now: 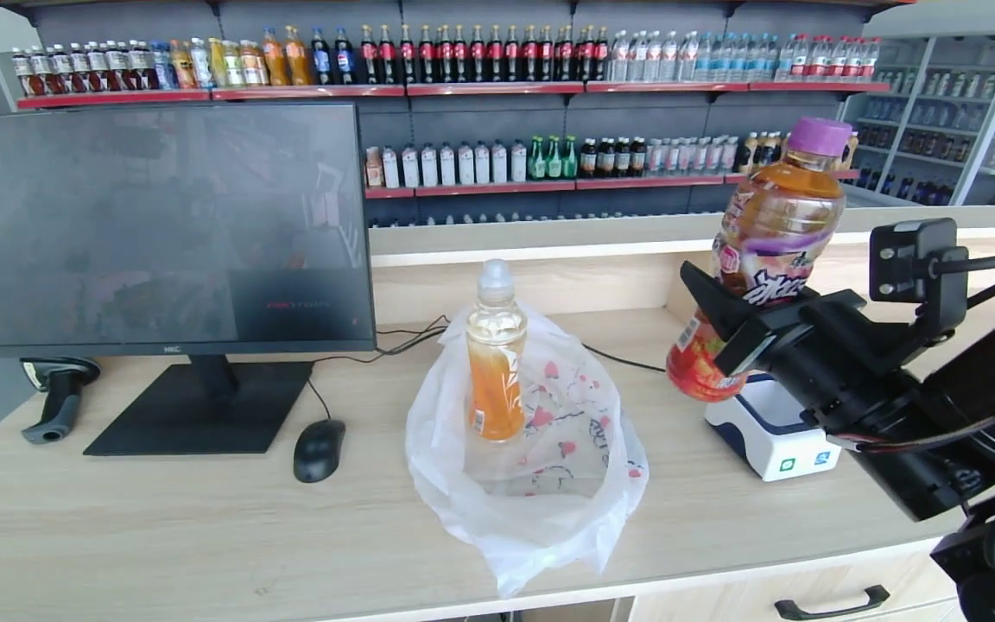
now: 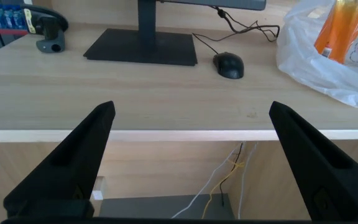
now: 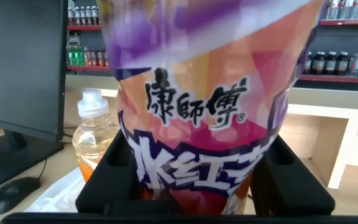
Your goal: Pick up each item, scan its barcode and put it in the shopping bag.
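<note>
Now: the right gripper (image 1: 757,302) is squeezed tight around the middle of the purple-cap bottle (image 1: 778,203). The bottle is up in the air, tilted, just over the white scanner box (image 1: 772,441).
Left gripper (image 2: 192,111): its fingers are wide apart and hold nothing, near the edge of the table (image 2: 166,81).
Slip: the bottle is round and full, and its wrap is smooth and shiny. It could slide down or twist.
Scan miss: a small white patch (image 1: 687,333) low on the wrap may be the barcode, but it is hard to tell. If it faces away, there will be no beep.
Bag trouble: the shopping bag (image 1: 549,492) is thin, soft and crinkly, and its mouth sags. The orange bottle (image 1: 496,371) stands inside and could get knocked over.
</note>
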Motion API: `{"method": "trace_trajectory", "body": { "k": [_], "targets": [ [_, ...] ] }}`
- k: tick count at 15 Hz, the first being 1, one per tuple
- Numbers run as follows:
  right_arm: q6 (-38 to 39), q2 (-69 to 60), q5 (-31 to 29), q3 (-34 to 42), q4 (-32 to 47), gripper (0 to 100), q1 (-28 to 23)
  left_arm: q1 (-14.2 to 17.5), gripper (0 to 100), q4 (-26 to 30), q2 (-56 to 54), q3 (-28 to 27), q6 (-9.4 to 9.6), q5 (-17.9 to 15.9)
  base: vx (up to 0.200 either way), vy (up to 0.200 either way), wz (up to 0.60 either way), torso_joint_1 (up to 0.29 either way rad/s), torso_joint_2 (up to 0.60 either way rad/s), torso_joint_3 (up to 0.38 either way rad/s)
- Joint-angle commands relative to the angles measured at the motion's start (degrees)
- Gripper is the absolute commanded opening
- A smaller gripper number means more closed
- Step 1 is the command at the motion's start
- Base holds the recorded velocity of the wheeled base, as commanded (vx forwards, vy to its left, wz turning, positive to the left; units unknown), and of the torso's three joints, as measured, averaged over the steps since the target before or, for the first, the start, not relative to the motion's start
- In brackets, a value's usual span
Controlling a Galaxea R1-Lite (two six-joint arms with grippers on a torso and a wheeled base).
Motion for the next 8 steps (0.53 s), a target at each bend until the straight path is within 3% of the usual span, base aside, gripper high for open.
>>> {"method": "trace_trajectory", "body": {
  "k": [1, 5, 8],
  "targets": [
    [-0.02, 0.23, -0.02, 0.23, 0.21, 0, 0.54, 0.00, 100, 0.00, -0.02, 0.00, -0.04, 0.01, 0.000, 0.000, 0.00, 0.000, 0.00, 0.000],
    [-0.02, 0.05, -0.02, -0.74, 0.21, 0, 0.54, 0.00, 100, 0.00, -0.02, 0.00, -0.04, 0.01, 0.000, 0.000, 0.00, 0.000, 0.00, 0.000],
    [-0.02, -1.00, -0.02, 0.14, 0.21, 0, 0.54, 0.00, 100, 0.00, -0.02, 0.00, -0.04, 0.01, 0.000, 0.000, 0.60, -0.011, 0.00, 0.007]
  ]
}}
